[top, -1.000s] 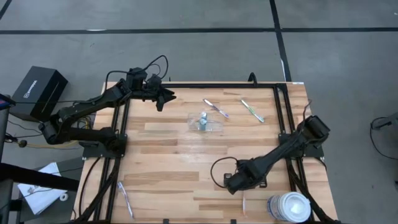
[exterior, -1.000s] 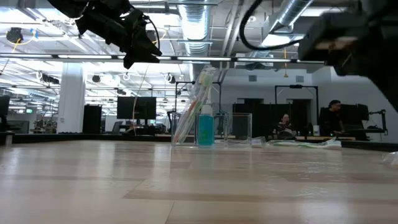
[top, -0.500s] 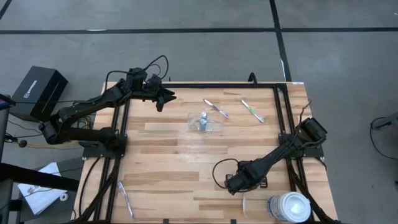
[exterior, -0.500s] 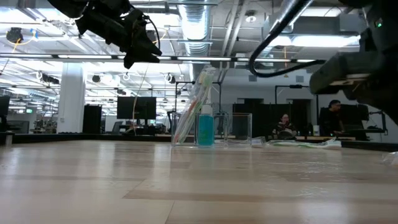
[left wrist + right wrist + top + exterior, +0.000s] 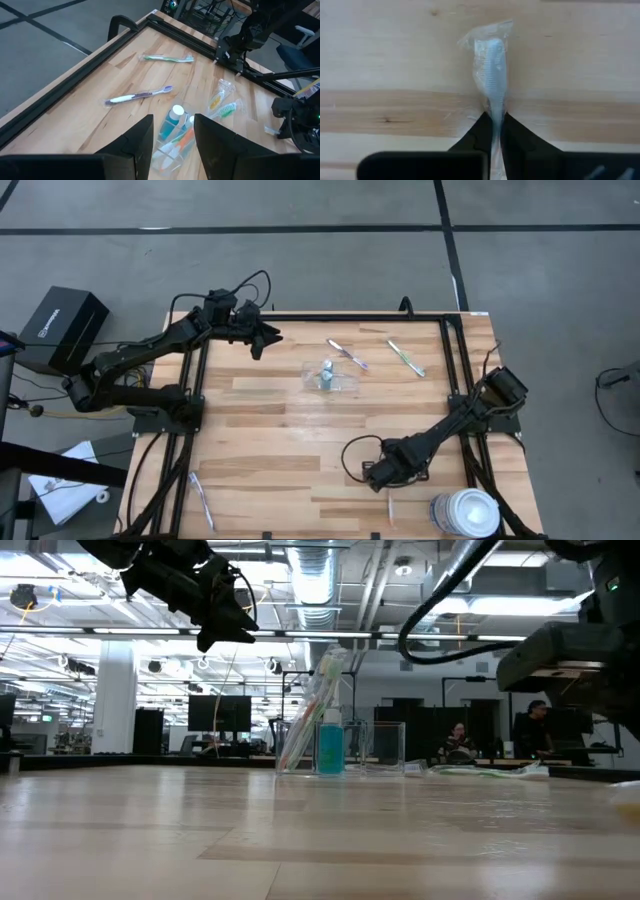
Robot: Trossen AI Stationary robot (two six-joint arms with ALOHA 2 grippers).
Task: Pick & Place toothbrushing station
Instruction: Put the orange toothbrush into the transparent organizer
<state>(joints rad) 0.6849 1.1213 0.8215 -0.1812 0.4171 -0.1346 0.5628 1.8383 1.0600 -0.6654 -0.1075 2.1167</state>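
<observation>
The pale wooden slatted bench [image 5: 280,440] carries everything. The left arm waits high at its far-left corner, left gripper [image 5: 262,338] with jaws apart and empty. The right gripper [image 5: 383,478] has dropped to the near edge beside the large white round tub [image 5: 463,512] — a moment ago its jaws stood wider; now they are pinched on the handle of the thin pale blue toothbrush in its clear wrapper [image 5: 490,75], lying flat on the wood. That looks like a grasp just made, so lifting comes next. The small clear plastic container [image 5: 331,378], holding a blue-teal bottle and toothbrushes, stands well apart at mid-bench.
</observation>
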